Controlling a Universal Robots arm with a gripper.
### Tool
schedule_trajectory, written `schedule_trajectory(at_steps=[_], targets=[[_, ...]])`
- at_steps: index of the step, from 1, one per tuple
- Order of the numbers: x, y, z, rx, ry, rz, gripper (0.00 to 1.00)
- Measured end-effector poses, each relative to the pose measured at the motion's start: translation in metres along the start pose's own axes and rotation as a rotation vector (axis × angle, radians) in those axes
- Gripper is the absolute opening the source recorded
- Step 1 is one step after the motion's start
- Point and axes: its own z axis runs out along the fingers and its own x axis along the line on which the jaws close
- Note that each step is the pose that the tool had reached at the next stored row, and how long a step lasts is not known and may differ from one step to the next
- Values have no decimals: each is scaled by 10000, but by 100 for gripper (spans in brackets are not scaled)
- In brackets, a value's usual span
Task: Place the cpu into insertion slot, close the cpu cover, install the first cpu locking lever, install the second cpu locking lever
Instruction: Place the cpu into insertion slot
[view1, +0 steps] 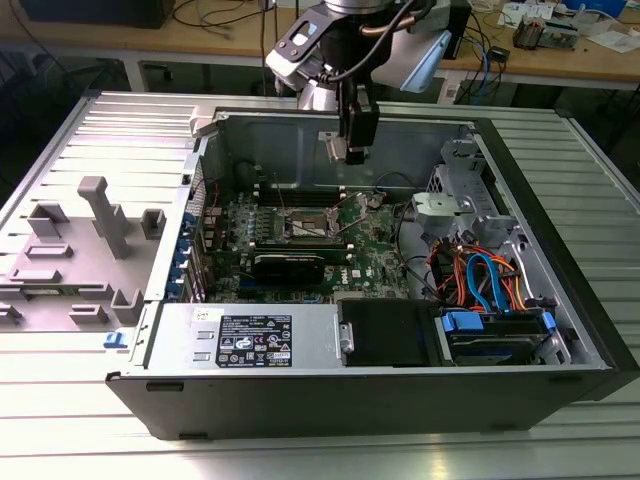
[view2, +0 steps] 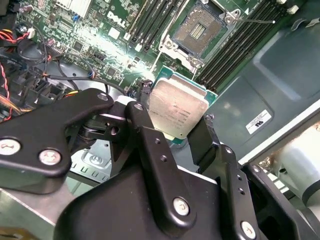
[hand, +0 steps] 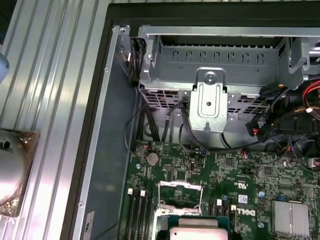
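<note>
Exterior view, left to right: grey plastic fixtures (view1: 100, 215) on the ribbed table (view1: 60, 400), then the open PC case (view1: 350, 405). Gripper (view1: 353, 155) hangs over the motherboard (view1: 370, 255), above and apart from the insertion slot (view1: 308, 224). What it holds is hard to make out from here, and the arm is cut off at the picture's upper edge.

Second wrist view: black fingers (view2: 145, 135) are clenched on the cpu (view2: 177, 110) at two opposite edges, and its lower part is hidden behind them. Slot lies uncovered, contacts exposed, with memory slots (view2: 155, 20) on both sides.

First wrist view: cpu is cut off at the picture edge and blocks sight of most of the slot. The cpu cover (hand: 180, 184) looks raised, seen edge-on, hard to be sure.

Drive cage (view1: 460, 200) and orange and blue cables (view1: 480, 275) sit at the exterior view's right, well apart from the gripper.
</note>
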Motion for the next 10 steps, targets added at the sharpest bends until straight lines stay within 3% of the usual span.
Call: schedule_trajectory(at_steps=[5, 10], targets=[[-1, -9, 92, 15, -12, 89, 55], [-2, -12, 127, 14, -22, 199, 55]])
